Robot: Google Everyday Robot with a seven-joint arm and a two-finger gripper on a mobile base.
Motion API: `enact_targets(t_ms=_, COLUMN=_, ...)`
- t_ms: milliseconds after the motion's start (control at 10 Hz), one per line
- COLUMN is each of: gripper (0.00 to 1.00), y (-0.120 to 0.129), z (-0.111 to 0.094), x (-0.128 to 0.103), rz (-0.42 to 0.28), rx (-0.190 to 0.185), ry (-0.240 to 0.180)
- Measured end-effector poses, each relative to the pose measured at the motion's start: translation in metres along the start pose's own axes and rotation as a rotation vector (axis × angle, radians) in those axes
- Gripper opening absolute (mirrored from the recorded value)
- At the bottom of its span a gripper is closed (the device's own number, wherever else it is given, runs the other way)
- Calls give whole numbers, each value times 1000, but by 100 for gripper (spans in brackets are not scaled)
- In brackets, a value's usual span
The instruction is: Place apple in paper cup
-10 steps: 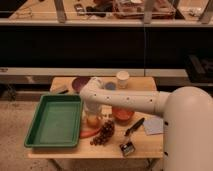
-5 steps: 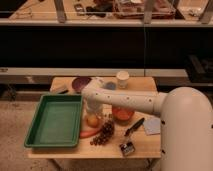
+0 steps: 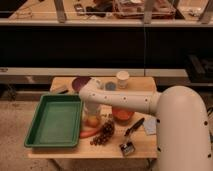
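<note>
Fingers: I cannot tell whether they stand spread or closed. The gripper (image 3: 91, 116) sits low at mid-table, directly on top of the apple (image 3: 93, 122), and I cannot confirm a grip. The apple rests on the table (image 3: 100, 151), just right of the tray (image 3: 52, 122).

Arm: the white arm (image 3: 122, 100) leaves the robot body (image 3: 185, 130) at the right. It runs level leftward over the table, then bends straight down at the wrist above the apple.

Near edge: a small metal item (image 3: 127, 148), type not identifiable, with a black tool (image 3: 134, 127) just behind it.

Beside the apple: the carrot (image 3: 88, 133) lies just in front of it, and the grapes (image 3: 103, 134) lie to the front right.

Containers:
1. The green tray lies flat at the table's left.
2. The orange bowl (image 3: 122, 116) stands right of the apple, partly under the arm. I cannot read its contents.
3. The blue cup (image 3: 110, 86) and a dark red dish (image 3: 80, 84) stand behind the arm.
4. The paper cup (image 3: 122, 79) stands upright at the far edge, well apart from the apple. Its inside is hidden from me.
</note>
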Motion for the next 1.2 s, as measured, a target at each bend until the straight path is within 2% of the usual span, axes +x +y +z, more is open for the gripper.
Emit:
enact_targets(t_ms=400, gripper=3, y=-1, z=4, x=-7, rz=11, rx=-24, ry=-24)
enact_targets(t_ms=600, gripper=0, y=5, z=-7, x=-2, rz=45, rx=-14, ry=-18)
enact_targets(t_ms=700, gripper=0, y=9, z=-22, x=4, rz=71, rx=2, ry=-8)
enact_targets(t_ms=1100, gripper=0, y=35, z=-117, x=36, rz=161, rx=81, ry=62)
enact_targets(t_ms=1200, gripper=0, y=36, z=-119, x=35, rz=162, rx=80, ry=61)
